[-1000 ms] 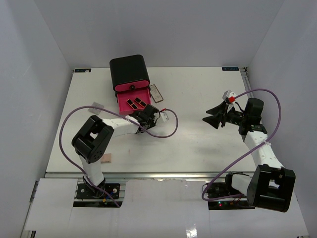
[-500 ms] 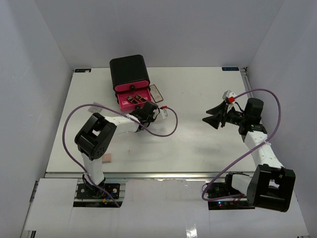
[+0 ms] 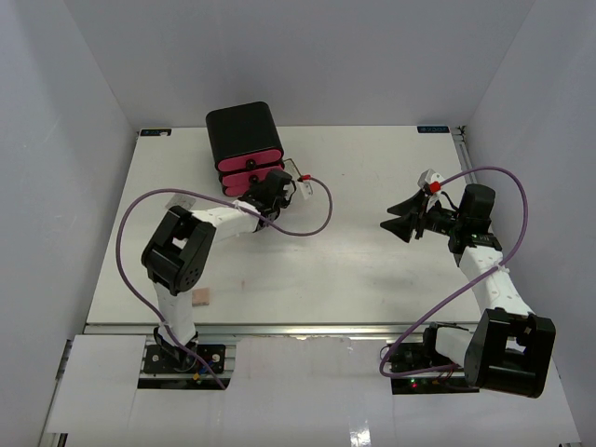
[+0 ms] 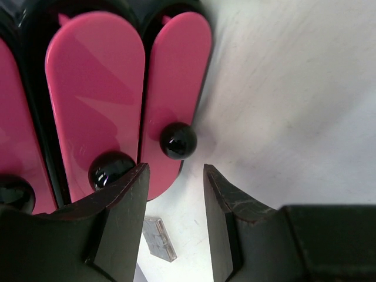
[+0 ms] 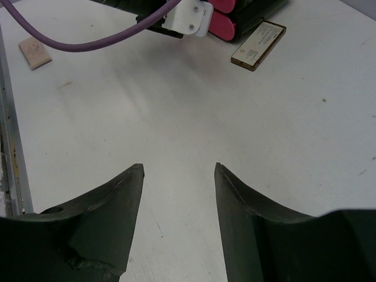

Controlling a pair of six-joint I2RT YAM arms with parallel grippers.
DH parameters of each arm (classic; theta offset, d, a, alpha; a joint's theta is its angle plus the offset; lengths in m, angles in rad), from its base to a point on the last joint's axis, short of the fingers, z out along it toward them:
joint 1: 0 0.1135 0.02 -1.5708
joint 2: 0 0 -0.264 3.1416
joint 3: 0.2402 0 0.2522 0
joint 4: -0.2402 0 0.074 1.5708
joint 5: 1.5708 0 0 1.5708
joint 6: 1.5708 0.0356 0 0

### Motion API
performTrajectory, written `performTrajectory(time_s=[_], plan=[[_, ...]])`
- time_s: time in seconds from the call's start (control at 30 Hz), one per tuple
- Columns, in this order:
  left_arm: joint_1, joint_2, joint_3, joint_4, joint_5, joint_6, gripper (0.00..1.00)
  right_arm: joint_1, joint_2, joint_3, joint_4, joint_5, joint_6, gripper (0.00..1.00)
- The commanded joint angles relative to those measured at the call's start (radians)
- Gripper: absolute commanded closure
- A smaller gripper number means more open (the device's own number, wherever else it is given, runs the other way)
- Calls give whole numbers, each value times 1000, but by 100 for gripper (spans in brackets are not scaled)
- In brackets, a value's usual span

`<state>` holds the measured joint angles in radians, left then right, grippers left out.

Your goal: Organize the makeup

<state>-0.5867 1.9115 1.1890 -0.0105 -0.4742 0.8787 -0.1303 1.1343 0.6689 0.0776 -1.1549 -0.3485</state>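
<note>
Step, overhead: stowing appears to pause here. The pink drawers [image 3: 250, 173] all sit flush in the black box [image 3: 242, 135] at the far side of the desk [image 3: 372, 279].
Next move, judged: some makeup lies outside the box, so a drawer needs pulling open by its knob, then one loose item lifted and carried in.
Left tool, overhead: the left tool [image 3: 262, 186] is right at the drawer fronts and carries nothing.
Right tool, overhead: the right tool [image 3: 391, 222] hovers over bare desk, well apart from the box. Its fingers are spread wide and empty.
Beige pad, overhead: the beige pad [image 3: 201, 297] lies flat near the front edge, beside the left arm and well apart from the box.
Left tool, left wrist: jaws are parted by a narrow gap and clamp nothing.
Knob, left wrist: the lowest drawer's knob [image 4: 178, 140] sits just beyond that gap. A second knob is at one finger's tip; contact cannot be told.
Compact, right wrist: the compact [image 5: 258, 46] lies flat on the desk, just beside the drawer fronts.
Right tool, right wrist: jaws stand wide apart over bare desk, touching nothing.
</note>
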Motion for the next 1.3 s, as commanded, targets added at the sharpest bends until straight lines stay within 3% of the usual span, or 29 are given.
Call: performTrajectory(time_s=[0.0, 0.33, 0.5, 0.63, 0.73, 0.83, 1.1, 1.27], plan=[[37, 4, 44, 25, 11, -4, 46, 2, 7, 3, 8, -10, -10, 42], [49, -17, 76, -9, 46, -73, 39, 1, 7, 4, 7, -9, -11, 42], [16, -149, 41, -81, 164, -253, 40, 1, 8, 5, 6, -8, -13, 42], [14, -308, -66, -53, 254, -545, 35, 0, 8, 5, 2, -8, -14, 42], [31, -381, -135, -12, 258, -732, 34, 1, 12, 6, 1, -10, -15, 42], [82, -445, -216, 56, 254, -1013, 34, 0, 11, 5, 1, -9, -15, 42], [143, -403, -297, 178, 156, -1436, 21, 0, 5, 6, 1, -8, -15, 41], [199, -387, -412, 360, 291, -1676, 17, 0, 5, 6, 1, -8, -15, 41]])
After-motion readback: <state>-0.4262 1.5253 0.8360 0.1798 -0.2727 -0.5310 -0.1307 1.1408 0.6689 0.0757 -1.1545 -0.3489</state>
